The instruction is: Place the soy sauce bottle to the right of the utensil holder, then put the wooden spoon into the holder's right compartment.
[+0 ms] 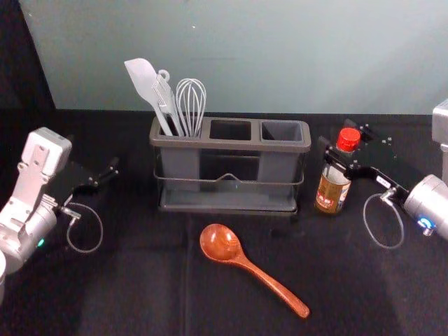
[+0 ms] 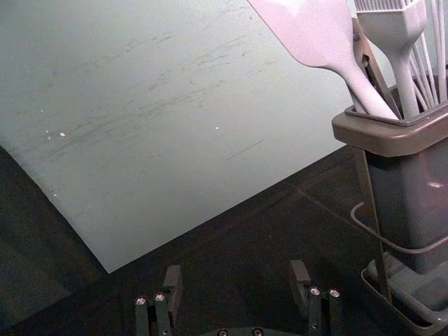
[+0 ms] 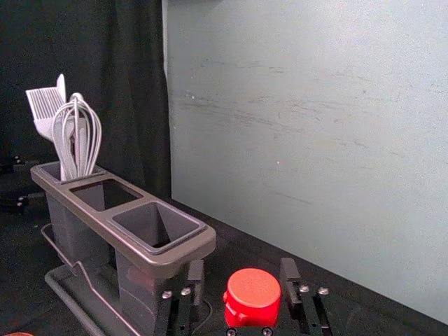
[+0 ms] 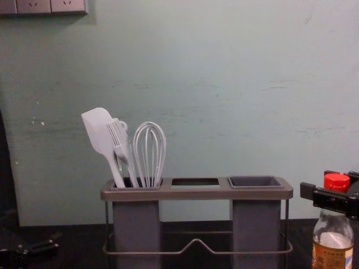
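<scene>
My right gripper is around the upper part of the soy sauce bottle, which stands upright just right of the utensil holder. In the right wrist view, the right gripper has its fingers apart, with the red cap between them and a gap beside it. The chest view has those fingers level with the bottle's neck. A wooden spoon lies in front of the holder, bowl toward the back left. My left gripper is parked at the left; in its wrist view, the left gripper is open and empty.
A white spatula, a brush and a whisk stand in the holder's left compartment. The right compartment has an open top. A pale wall rises behind the black-covered table.
</scene>
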`<act>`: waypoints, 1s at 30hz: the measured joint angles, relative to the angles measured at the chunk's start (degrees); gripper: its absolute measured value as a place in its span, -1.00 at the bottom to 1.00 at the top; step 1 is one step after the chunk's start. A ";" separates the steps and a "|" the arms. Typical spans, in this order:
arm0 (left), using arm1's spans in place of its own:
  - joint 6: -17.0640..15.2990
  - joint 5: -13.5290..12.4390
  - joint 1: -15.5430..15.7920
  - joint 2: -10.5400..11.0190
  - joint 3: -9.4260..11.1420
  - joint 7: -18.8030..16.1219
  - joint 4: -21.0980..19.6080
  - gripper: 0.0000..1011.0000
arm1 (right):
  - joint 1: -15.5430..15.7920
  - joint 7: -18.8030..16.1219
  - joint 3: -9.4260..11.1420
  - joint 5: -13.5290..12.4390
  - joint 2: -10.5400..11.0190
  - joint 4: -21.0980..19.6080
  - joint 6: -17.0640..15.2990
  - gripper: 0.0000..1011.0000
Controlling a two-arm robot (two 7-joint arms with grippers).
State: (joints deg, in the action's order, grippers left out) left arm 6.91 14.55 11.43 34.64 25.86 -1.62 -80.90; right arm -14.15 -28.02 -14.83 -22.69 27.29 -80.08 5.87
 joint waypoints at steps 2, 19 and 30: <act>0.00 0.00 0.00 0.01 0.00 0.00 0.00 0.99 | 0.01 0.01 0.01 -0.01 0.01 -0.01 0.00 0.48; 0.00 0.00 0.00 0.00 0.00 0.00 0.00 0.99 | 0.86 0.16 0.74 -0.15 0.45 -1.64 0.06 0.98; 0.00 0.00 0.00 0.00 0.00 0.00 0.00 0.99 | 4.77 0.89 3.47 -1.61 3.55 -9.94 -2.41 0.98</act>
State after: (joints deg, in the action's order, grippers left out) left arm 6.91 14.55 11.43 34.65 25.86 -1.62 -80.90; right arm -9.38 -27.13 -11.36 -24.31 30.85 -90.01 3.47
